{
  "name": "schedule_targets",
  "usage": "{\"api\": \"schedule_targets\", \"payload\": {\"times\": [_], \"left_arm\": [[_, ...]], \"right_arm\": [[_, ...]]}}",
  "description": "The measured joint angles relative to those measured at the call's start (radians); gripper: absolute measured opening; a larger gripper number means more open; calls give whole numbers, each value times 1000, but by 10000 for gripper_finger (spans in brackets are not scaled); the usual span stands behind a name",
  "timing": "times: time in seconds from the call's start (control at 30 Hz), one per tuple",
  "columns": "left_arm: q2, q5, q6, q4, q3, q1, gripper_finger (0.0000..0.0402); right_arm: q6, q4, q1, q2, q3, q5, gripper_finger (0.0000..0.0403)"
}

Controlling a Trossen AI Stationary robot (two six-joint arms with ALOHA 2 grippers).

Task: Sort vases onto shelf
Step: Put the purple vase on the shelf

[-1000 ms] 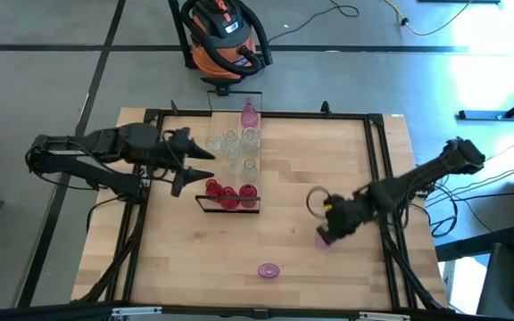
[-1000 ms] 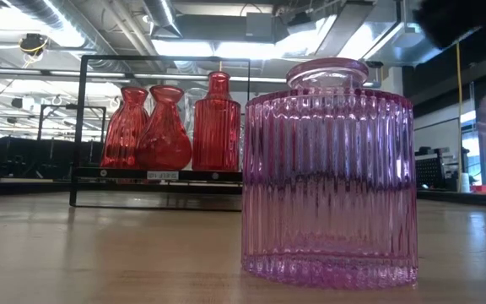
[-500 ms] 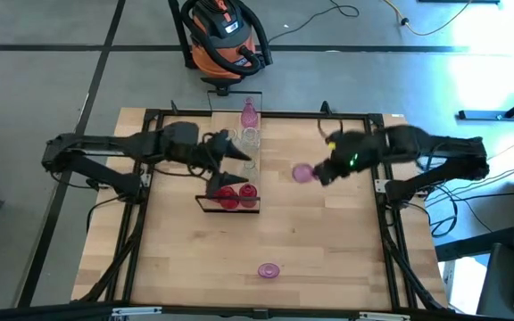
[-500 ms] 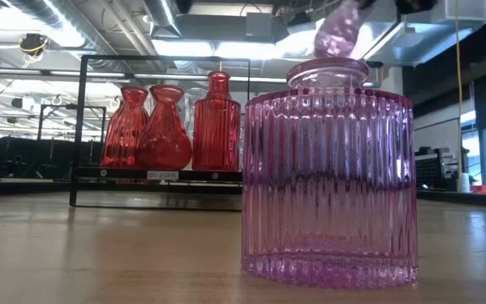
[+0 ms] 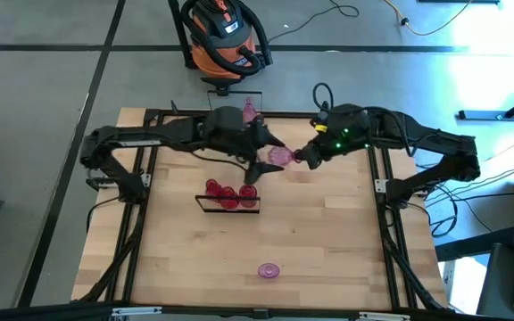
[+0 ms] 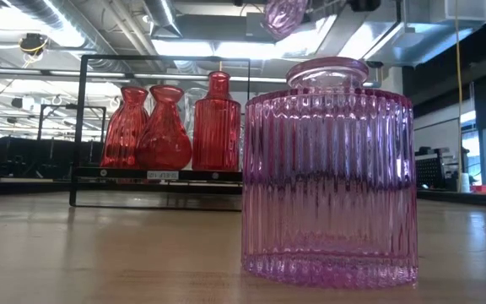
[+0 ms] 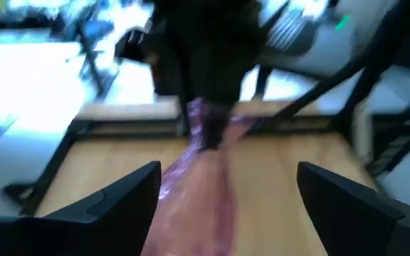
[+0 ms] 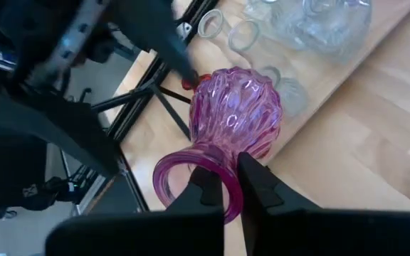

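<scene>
My right gripper (image 5: 300,157) is shut on a pink ribbed vase (image 5: 280,156) held in the air just right of the shelf (image 5: 259,157), a narrow light-wood plank. The vase also shows at the top of the low view (image 6: 285,13). My left gripper (image 5: 269,158) is open, and its fingers stand on either side of the vase's body (image 7: 205,192); I cannot tell whether they touch it. Three red vases (image 5: 227,192) stand at the shelf's near end, clear vases (image 8: 290,21) at its middle, and a pink vase (image 5: 249,112) at its far end. My right gripper pinches the vase's flared lip (image 8: 228,208) between its two fingers, one finger (image 8: 206,183) over the mouth and the other outside. The fingers come slanting down from the table's right. The vase is lifted clear and lies on its side, body toward the left gripper.
A squat pink ribbed vase (image 5: 269,269) stands alone near the table's front edge and fills the low view (image 6: 327,169). The shelf's black end frame (image 6: 83,127) stands by the red vases. An orange shop vacuum (image 5: 226,36) sits on the floor beyond the table.
My right gripper has lifted the pink vase from the table's right side and carried it up, toward the far edge and left to the shelf. My left gripper has gone right across the shelf to the vase, staying open.
</scene>
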Motion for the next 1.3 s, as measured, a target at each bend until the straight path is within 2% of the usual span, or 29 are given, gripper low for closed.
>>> {"api": "schedule_targets", "payload": {"times": [0.1, 0.2, 0.47, 0.6, 0.9, 1.3], "left_arm": [[79, -44, 63, -160, 124, 1, 320], [134, -51, 82, -194, 194, 1, 320], [174, -62, 77, -169, 218, 8, 313], [174, -68, 79, -169, 218, 7, 278], [174, -41, 117, -159, 220, 11, 143], [171, -78, 134, -167, 221, 13, 135]], "right_arm": [[-28, 1, 0, 15, 17, -1, 1], [-45, 10, 0, 29, 25, -7, 1], [-62, 40, 0, 39, 25, -15, 1], [-63, 43, -14, 39, 25, -15, 1], [-63, 47, -33, 40, 24, -49, 1], [-100, 86, -33, 40, 23, -22, 32]]}}
